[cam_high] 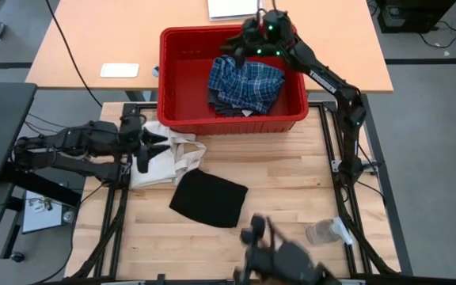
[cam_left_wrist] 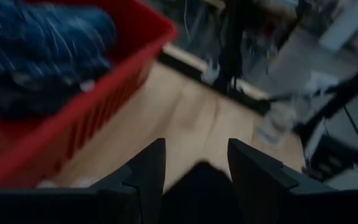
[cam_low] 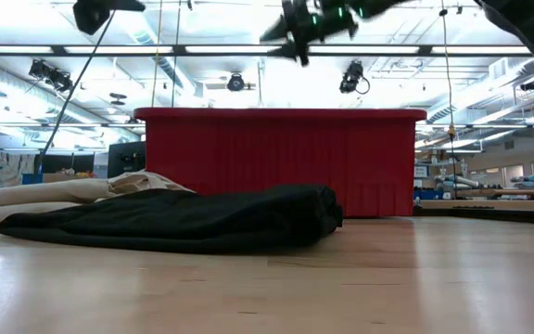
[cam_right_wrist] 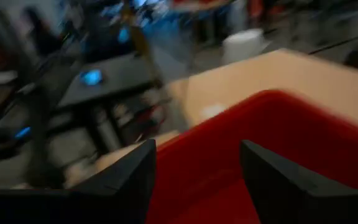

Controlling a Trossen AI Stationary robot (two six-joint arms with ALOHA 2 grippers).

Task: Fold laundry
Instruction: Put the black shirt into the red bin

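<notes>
Right gripper [cam_high: 248, 43] hovers over the red basket [cam_high: 182, 47], far rim, fingers spread, empty. Plaid shirt [cam_high: 244, 83] lies bunched in the basket, toward 6 o'clock of it. Black garment [cam_high: 209, 198] on table, nearer left gripper [cam_high: 163, 146], also spread.

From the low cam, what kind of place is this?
Likely an open robotics lab or workshop: ceiling-hung cameras under long strip lights, other workbenches behind the red plastic basket, and a wooden worktable.
</notes>
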